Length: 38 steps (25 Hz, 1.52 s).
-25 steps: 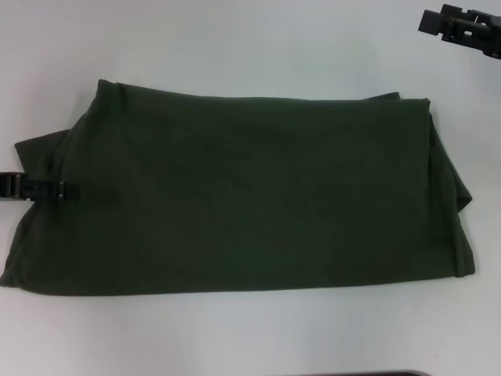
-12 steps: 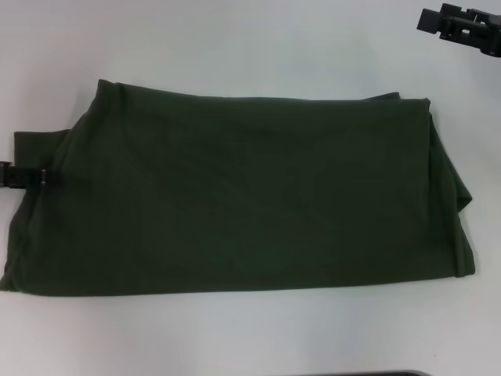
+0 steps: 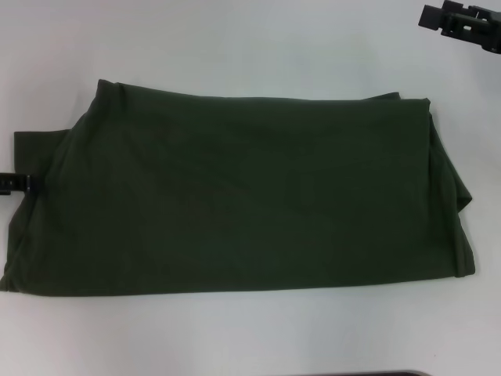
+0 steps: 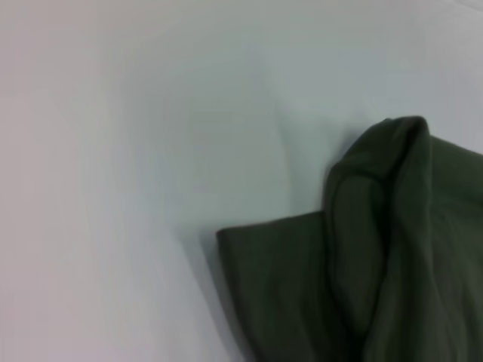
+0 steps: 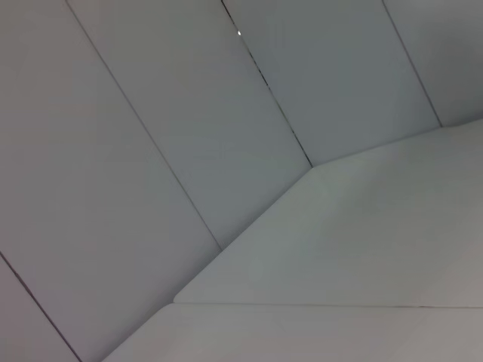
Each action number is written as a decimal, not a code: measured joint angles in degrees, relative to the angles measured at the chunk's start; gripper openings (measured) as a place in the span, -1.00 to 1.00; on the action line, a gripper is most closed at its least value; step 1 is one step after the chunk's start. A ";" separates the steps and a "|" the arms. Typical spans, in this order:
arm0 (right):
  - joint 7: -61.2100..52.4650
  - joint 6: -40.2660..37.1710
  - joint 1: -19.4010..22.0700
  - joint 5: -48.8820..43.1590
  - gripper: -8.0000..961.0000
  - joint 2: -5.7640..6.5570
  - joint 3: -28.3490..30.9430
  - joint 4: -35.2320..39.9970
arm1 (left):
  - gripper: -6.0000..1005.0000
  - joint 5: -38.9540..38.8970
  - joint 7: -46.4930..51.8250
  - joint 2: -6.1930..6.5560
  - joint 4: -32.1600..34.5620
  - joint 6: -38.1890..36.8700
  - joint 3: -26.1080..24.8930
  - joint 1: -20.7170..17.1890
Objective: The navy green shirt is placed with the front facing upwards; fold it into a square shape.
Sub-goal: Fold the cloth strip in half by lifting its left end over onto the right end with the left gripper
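The dark olive-green cotton shirt (image 3: 243, 204) lay across the white table (image 3: 235, 47), already doubled into a broad band, long side to side and shallower front to back; no chest lettering or collar showed on the upper face. The left gripper (image 3: 14, 183) sat at the band's left end, about mid-height of that edge, only a dark sliver of it in the head view, right at the cloth's margin; whether its fingers were parted or closed on fabric could not be told. From that hand's own camera, the nearest cloth was a flat lower layer with a thicker rolled fold standing just beyond it, bare table on the other side. The right gripper (image 3: 462, 22) was held well off from the shirt, over bare table past the band's far right corner, its camera showing only table and wall panels; its finger state could not be told either. Judged as mid-task: the band had yet to be brought end over end to make a square. To do that well, the left hand would want all stacked layers at its end in one pinch, not merely the top ply, then to lift just clear of the table and carry across toward the far end, setting edge on edge. The loose bulge at the end farthest from it looked likely to skew the square unless flattened.
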State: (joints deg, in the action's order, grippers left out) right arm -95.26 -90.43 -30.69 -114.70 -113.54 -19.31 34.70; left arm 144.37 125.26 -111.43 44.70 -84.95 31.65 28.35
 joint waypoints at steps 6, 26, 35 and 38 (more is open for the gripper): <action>-0.70 -0.04 -0.07 0.00 0.90 0.45 -0.02 0.03 | 0.43 2.28 0.50 0.02 -0.16 -1.73 0.40 0.93; -0.79 -0.25 0.07 0.01 0.90 0.69 -0.03 0.02 | 0.37 2.66 0.46 -0.66 -1.84 -3.17 1.49 3.19; -0.76 -0.10 0.06 0.08 0.90 0.80 -0.03 0.02 | 0.34 2.67 0.43 -1.30 -1.76 -3.39 1.48 4.11; -0.76 -0.08 0.10 0.09 0.90 0.79 -0.03 0.02 | 0.33 2.65 0.39 -1.32 -1.66 -3.57 1.48 4.28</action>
State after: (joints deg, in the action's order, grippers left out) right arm -96.02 -90.51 -30.58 -114.61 -112.75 -19.34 34.72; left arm 147.02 125.65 -112.76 43.04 -88.52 33.13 32.63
